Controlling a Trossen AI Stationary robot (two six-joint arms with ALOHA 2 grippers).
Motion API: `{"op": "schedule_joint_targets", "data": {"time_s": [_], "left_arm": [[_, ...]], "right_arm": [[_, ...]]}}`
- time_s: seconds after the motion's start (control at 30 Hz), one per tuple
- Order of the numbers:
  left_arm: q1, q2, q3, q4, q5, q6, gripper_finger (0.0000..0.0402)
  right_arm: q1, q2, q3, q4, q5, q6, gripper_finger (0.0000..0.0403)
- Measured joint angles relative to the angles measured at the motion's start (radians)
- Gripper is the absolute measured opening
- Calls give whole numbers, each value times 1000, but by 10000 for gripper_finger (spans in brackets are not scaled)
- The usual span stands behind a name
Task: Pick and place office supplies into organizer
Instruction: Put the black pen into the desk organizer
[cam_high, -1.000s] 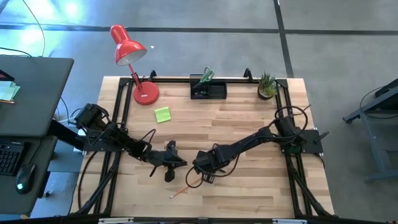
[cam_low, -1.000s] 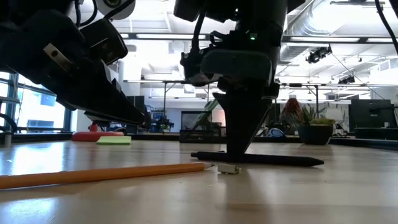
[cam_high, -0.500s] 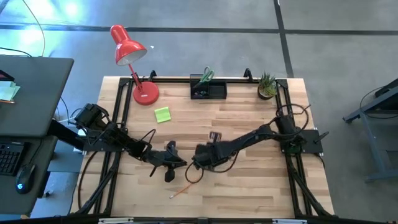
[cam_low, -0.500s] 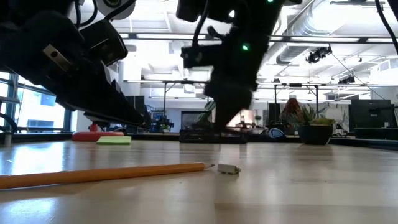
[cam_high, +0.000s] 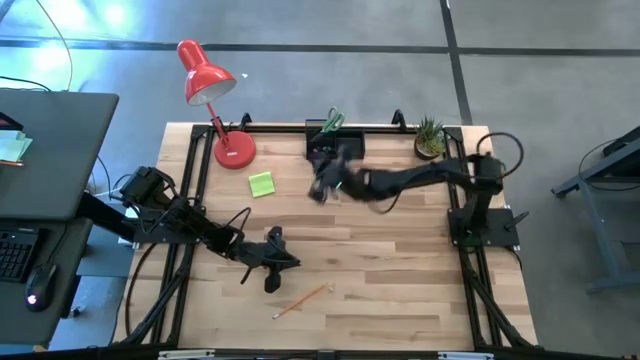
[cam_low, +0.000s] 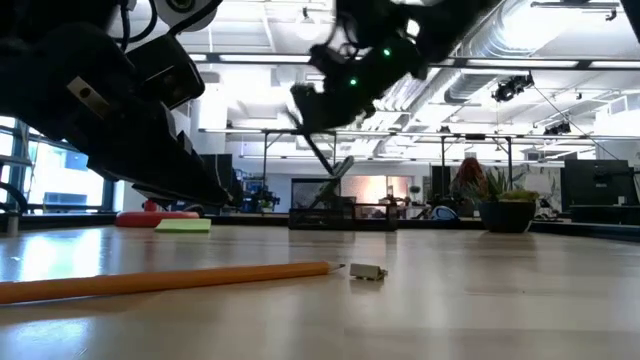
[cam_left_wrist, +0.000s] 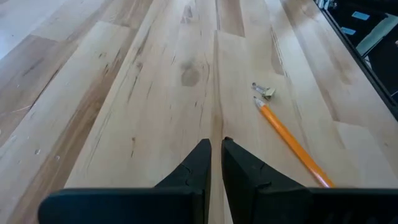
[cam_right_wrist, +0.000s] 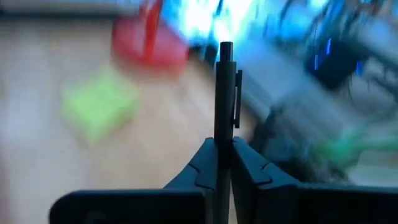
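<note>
Across the wooden table (cam_high: 400, 260) the right gripper (cam_right_wrist: 222, 155), clamped low on a thin dark pen (cam_right_wrist: 224, 93), hangs just short of the organizer (cam_high: 335, 145), so the long pen could pivot and catch its rim, while the left gripper (cam_left_wrist: 215, 163) rests pinched together near the pencil (cam_left_wrist: 289, 143).

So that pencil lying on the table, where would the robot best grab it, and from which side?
Probably mid-shaft, from straight above. The pencil lies flat on the bare wood with its tip beside a tiny block, so fingers closing across the thin shaft fit best, away from that end. The left end effector, fingers together, sits just beside it; the right end effector already holds a pen.
</note>
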Motion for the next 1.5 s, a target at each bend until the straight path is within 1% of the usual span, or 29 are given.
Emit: {"op": "schedule_joint_targets", "data": {"time_s": [0.1,0.17,0.2,0.23,0.33,0.43,0.53,0.73,0.83,1.0,1.1,1.17,1.3,1.4,1.5], "left_arm": [[0,0,0,-2,0,0,26],[0,0,0,-3,0,0,26],[1,0,0,-2,0,0,26],[2,0,0,-2,0,0,26],[2,0,0,-2,-5,3,26],[2,0,0,-2,-15,6,26],[2,0,0,-1,-20,7,26],[2,0,0,-1,-29,10,26],[2,0,0,0,-30,8,26],[-1,0,0,-3,-30,-20,26],[-19,0,0,-9,-41,-24,26],[-32,0,0,-9,-60,-24,26],[-53,0,0,-9,-93,-24,26],[-53,0,0,-9,-98,-32,26],[-53,0,0,-9,-98,-41,26]], "right_arm": [[-102,-24,-112,366,-142,-111,6],[-174,-24,-160,527,-254,-118,6],[-212,-21,-168,575,-308,-107,6],[-248,-14,-167,610,-362,-91,5],[-340,18,-147,578,-492,-87,4],[-402,32,-118,574,-571,-94,8],[-444,38,-95,574,-628,-112,9],[-486,43,-90,596,-693,-114,5],[-487,82,-91,627,-702,-123,9],[-486,164,-91,798,-710,-87,8],[-486,194,-91,820,-705,-80,12],[-486,196,-91,817,-683,-81,22],[-491,197,-91,802,-685,-57,54],[-492,197,-91,796,-689,-8,80],[-492,197,-91,763,-691,-2,102]]}}
